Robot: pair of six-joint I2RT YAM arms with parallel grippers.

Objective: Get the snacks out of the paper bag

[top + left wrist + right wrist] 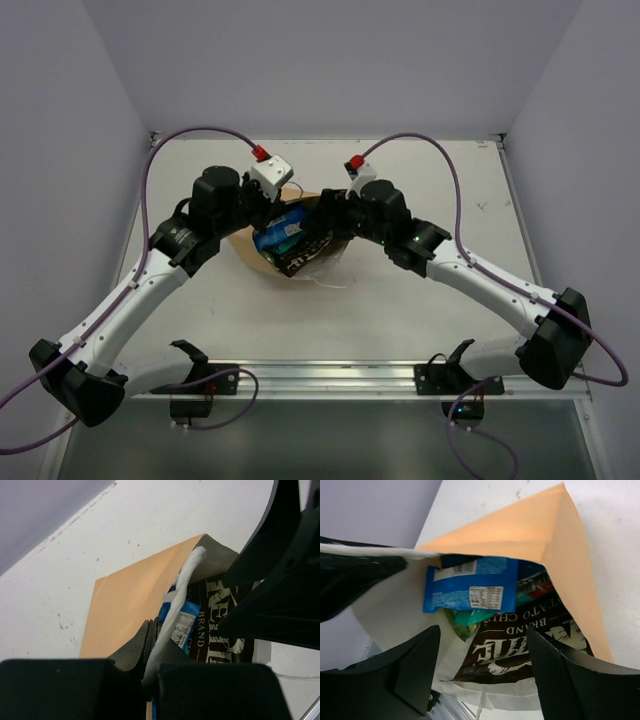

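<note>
The paper bag [243, 248] is lying on its side in the middle of the white bench [420, 200], between the two arms, with its mouth turned toward their bases. The left claw [152, 630] is clenching the upper lip of the bag's mouth; from the left wrist view the white cord handle of the bag is running straight into the pinched fingers [134, 647], and that lip is being held up off the bench, so the mouth is gaping.

The right claw [485, 635] is hanging released at the mouth, its two dark fingers [555, 670] standing wide apart on either side of the brown chip bag [520, 640]. I cannot tell whether the fingers are touching the packet.

The snacks are sitting inside the bag. The brown chip bag is lying nearest the opening, its lower edge reaching the bag's pale bottom lip. Deeper in, the blue-white packet [470, 587] is resting against the pale inner wall, and a teal-white packet [470, 616] is peeking out just beneath it, tucked between it and the brown bag. Something dark blue with red print is showing behind them, too hidden to name.
</note>
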